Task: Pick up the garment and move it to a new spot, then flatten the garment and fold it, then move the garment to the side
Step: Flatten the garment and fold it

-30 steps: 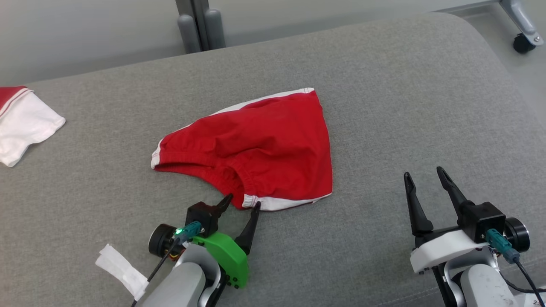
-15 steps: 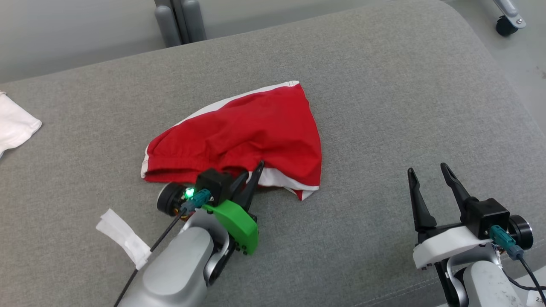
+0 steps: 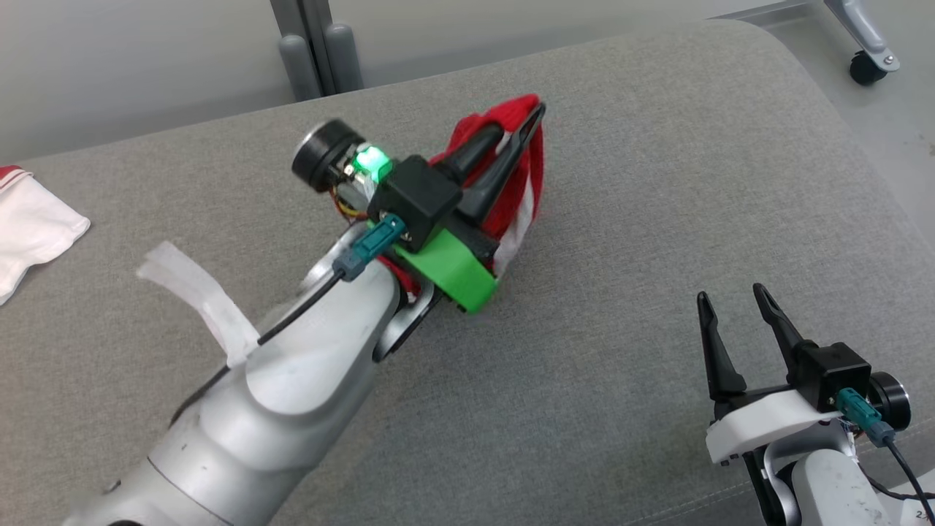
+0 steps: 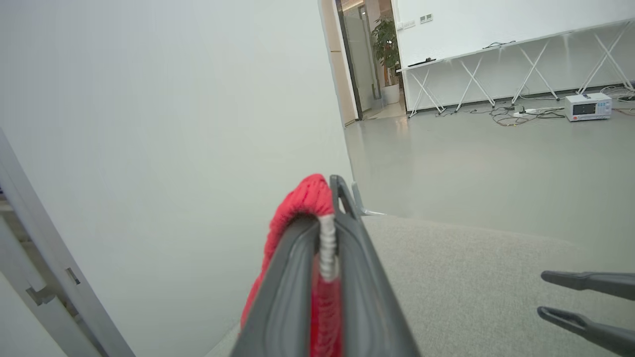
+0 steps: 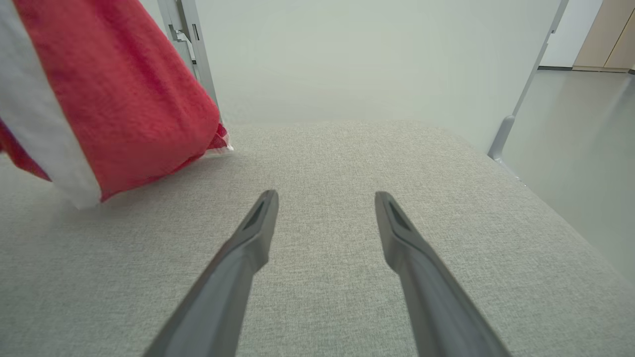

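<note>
Two grippers are in view above a grey upholstered cushion (image 3: pixel 657 183). Left gripper (image 3: pixel 522 120): the jaws are clamped together on the red garment (image 3: pixel 532 157), with fabric pinched between the two dark fingers. In the left wrist view, the left gripper (image 4: pixel 325 208) has a white trim band of the garment (image 4: pixel 297 203) running down the seam between the fingers, and red fabric bulges over the finger on that view's left. The garment is bunched and hangs from this grip above the far middle of the cushion, with its red body and white stripe draped below the fingers. In the right wrist view the garment (image 5: pixel 124 89) occupies the upper left, its lowest edge at or just above the cushion surface; contact cannot be confirmed. Right gripper (image 3: pixel 730 296): the jaws stand apart and hold nothing. It sits low over the near right of the cushion, well apart from the garment, fingers pointing away from the robot. The right wrist view shows the right gripper (image 5: pixel 326 194) with bare cushion between the fingers, and its two tips (image 4: pixel 543 293) also appear at the lower right of the left wrist view. A white cloth with red trim (image 3: pixel 36 226) lies at the cushion's far left edge. A strip of white tape (image 3: pixel 197 292) projects from the left forearm.
</note>
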`<state>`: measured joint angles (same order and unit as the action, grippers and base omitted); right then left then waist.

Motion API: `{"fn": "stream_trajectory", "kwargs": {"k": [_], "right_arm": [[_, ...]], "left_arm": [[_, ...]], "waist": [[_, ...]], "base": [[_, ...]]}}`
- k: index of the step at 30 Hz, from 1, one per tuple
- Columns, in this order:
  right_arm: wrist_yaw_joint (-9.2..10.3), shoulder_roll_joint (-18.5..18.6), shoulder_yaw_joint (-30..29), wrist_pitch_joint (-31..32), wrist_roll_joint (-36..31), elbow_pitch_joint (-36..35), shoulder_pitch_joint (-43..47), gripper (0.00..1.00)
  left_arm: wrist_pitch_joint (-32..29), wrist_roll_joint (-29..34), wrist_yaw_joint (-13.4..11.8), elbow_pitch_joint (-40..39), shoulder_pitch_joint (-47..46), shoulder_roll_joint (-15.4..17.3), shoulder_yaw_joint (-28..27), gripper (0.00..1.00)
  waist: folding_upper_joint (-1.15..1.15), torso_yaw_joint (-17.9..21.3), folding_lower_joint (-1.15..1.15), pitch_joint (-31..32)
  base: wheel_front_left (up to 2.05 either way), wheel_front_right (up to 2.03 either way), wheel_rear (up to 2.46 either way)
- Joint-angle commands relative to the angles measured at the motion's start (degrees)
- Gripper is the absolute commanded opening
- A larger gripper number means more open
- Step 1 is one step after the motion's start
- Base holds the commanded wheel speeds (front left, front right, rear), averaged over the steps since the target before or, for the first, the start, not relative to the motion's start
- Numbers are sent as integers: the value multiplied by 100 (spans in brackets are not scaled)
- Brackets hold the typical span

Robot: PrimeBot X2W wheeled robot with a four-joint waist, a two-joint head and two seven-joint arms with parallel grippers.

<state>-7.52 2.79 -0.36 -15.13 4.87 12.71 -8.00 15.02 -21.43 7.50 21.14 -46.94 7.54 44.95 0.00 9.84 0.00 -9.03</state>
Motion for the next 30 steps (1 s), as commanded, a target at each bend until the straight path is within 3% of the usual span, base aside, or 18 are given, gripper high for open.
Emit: {"fn": "stream_trajectory", "kwargs": {"k": [1,8,21,30], "right_arm": [[6,19,8,-4,33,14,29,100],[6,19,11,-4,34,14,89,100],[6,19,-78,-4,70,-76,100,100],[6,19,-117,-4,31,-59,41,100]], "left_arm": [[21,0,-5,-110,-220,-3,8,0],[14,-185,-8,-516,-513,-87,-251,0],[15,-764,-148,606,1415,449,-1308,0],[15,-720,-161,987,2463,528,-2415,0]], "waist": [[0,7,0,21],[0,-6,0,96],[0,-146,0,-45],[0,-247,0,-132]], "base": [[0,0,0],[0,0,0],[0,0,0],[0,0,0]]}}
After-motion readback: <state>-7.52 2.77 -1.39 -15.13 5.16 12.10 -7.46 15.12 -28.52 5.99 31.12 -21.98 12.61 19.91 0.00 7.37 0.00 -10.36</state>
